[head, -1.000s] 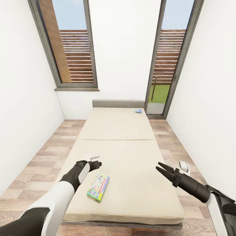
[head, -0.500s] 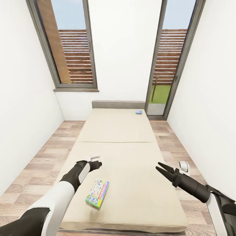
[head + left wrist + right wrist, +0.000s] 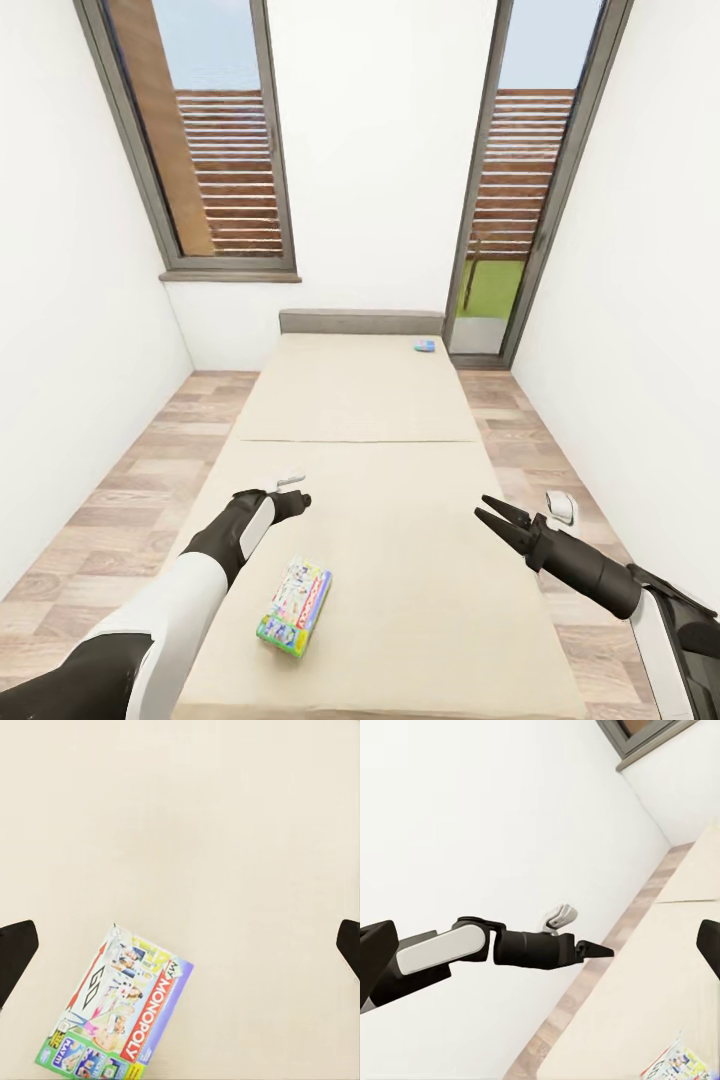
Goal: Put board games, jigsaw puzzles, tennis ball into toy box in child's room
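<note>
Narrow white-walled room, wood floor, 2 tall windows. Cream bed runs lengthwise ahead of me. Item 1: yellow-green-red board game, flat on the mattress near the foot, just beside my left arm. Item 2: small blue board game, at the far head end. My left pincer: fingers spread, empty, above the mattress. My right pincer: apart, empty.

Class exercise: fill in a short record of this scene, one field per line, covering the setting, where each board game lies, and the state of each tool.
setting: bed between two white walls
near game: Monopoly board game flat on the mattress, near the foot end
far game: small blue board game near the headboard
left tool: open, empty, above the mattress
right tool: open, empty
</note>
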Available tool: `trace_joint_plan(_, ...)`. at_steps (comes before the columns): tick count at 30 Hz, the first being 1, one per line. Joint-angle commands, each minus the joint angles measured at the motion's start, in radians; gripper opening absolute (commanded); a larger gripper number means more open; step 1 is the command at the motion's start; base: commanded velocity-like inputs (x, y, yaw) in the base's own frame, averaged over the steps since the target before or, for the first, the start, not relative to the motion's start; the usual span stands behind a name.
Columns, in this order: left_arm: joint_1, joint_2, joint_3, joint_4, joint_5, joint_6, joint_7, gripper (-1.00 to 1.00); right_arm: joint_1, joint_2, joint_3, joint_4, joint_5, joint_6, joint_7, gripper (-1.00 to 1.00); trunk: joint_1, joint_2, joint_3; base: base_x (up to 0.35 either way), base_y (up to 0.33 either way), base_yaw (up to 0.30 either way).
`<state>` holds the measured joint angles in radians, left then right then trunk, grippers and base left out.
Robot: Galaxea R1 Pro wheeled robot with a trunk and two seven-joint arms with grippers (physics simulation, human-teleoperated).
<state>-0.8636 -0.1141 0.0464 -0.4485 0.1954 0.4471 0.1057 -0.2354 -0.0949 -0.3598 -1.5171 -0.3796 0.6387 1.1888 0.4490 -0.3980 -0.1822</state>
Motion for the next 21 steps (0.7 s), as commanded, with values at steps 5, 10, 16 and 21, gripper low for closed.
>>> trace_joint_plan(5, -0.001, -0.001, 0.004, -0.001, 0.011, 0.006, 0.006, 1.00, -0.001, 0.000, 0.000, 0.000, -0.004, 0.007, 0.001, 1.00, 0.001, -0.002, -0.002, 0.181, 0.000, 0.000)
trace_joint_plan(10, -0.001, -0.001, 0.004, -0.002, 0.010, 0.007, 0.006, 1.00, -0.001, 0.000, 0.000, 0.000, -0.004, 0.007, 0.002, 1.00, 0.001, -0.002, -0.002, 0.266, 0.000, 0.000)
trace_joint_plan(16, 0.000, -0.001, 0.004, -0.002, 0.011, 0.006, 0.006, 1.00, -0.001, 0.000, 0.000, 0.000, -0.004, 0.007, 0.002, 1.00, 0.001, -0.002, -0.002, 0.226, 0.000, 0.000)
trace_joint_plan(21, -0.001, -0.002, 0.004, -0.002, 0.011, 0.007, 0.006, 1.00, -0.001, 0.000, -0.001, 0.000, -0.005, 0.007, 0.003, 1.00, 0.001, -0.002, -0.002, 0.120, 0.000, 0.000)
